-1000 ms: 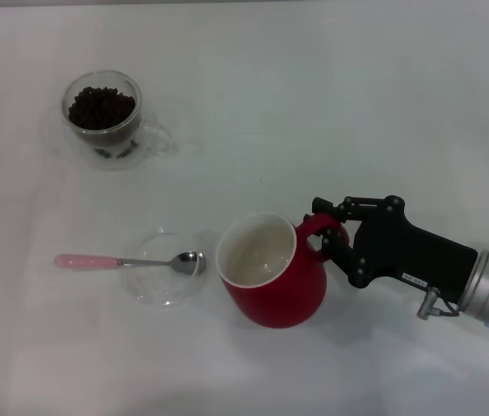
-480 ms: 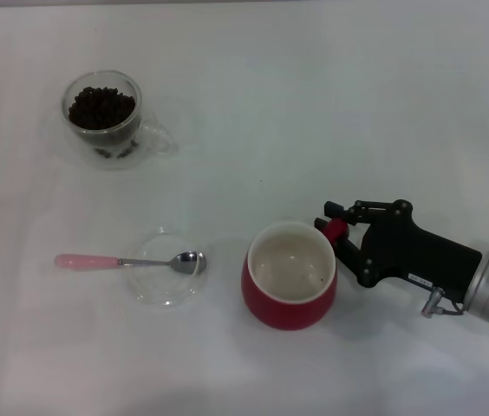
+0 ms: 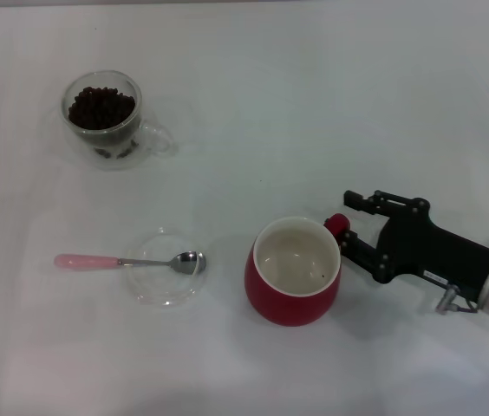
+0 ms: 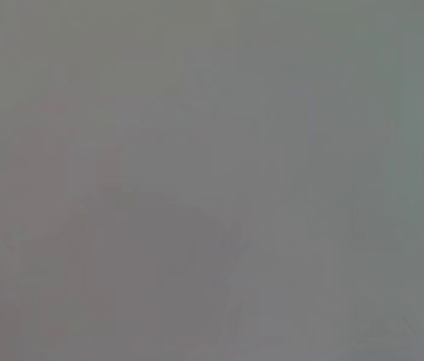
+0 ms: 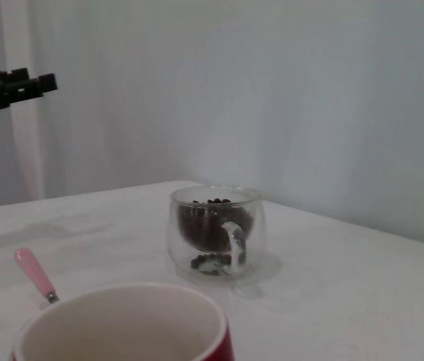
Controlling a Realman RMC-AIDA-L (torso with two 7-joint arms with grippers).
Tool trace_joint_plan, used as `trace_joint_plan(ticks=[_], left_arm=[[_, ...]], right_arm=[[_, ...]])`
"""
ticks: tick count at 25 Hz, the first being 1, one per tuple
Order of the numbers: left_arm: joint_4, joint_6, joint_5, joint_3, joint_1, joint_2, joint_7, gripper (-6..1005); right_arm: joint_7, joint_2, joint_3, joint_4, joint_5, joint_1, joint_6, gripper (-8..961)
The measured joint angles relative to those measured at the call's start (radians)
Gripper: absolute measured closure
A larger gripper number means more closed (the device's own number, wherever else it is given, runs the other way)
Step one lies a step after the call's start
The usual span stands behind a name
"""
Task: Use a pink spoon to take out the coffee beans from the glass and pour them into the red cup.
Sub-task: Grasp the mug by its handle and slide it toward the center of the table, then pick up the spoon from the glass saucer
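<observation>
The pink spoon (image 3: 129, 260) lies flat on the white table (image 3: 331, 104), in the near-left part of the work area. Its long axis runs left to right: the pale pink handle points to the robot's left, and the metal bowl points right and rests on a flat clear round dish (image 3: 167, 268). In the right wrist view only the pink handle end of the spoon (image 5: 35, 274) shows, behind the cup rim.

The red cup (image 3: 293, 271) stands upright to the right of the dish, apart from it, cream-white inside facing up. Its loop handle points to the right and slightly away from the robot, toward the right gripper. No heap of beans shows inside it.

The glass (image 3: 106, 116) stands upright at the far left, well apart from spoon and cup, its clear handle pointing right. The coffee beans (image 3: 101, 107) fill its inner wall as one dark heap.

The right gripper (image 3: 355, 227) reaches in from the lower right, low over the table, fingers pointing left at the cup handle. The fingers are spread apart; the handle sits just at the nearer fingertip, and nothing is gripped.

The left gripper appears only at the upper left of the right wrist view.

Count: one spoon, one dish, one red cup, one glass.
</observation>
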Motion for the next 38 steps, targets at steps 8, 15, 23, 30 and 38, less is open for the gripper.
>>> trace_joint_plan(ticks=[8, 15, 23, 30, 38], left_arm=[[0.024, -0.007, 0.0, 0.003, 0.003, 0.0, 0.0, 124], [0.026, -0.023, 0.001, 0.006, -0.004, 0.002, 0.004, 124], [0.038, -0.034, 0.004, 0.006, -0.005, 0.003, 0.005, 123], [0.046, -0.035, 0.005, 0.006, -0.005, 0.003, 0.005, 124], [0.047, -0.028, 0.017, 0.033, 0.002, 0.002, -0.008, 123]], right_arm=[[0.002, -0.006, 0.027, 0.074, 0.0, -0.003, -0.098, 394], [-0.007, -0.009, 0.022, 0.113, -0.008, -0.002, -0.121, 202], [-0.01, -0.015, 0.023, 0.152, -0.009, -0.003, -0.133, 201], [-0.018, -0.03, 0.022, 0.228, -0.009, -0.004, -0.261, 203], [-0.02, -0.045, 0.014, 0.319, -0.022, -0.01, -0.428, 205]])
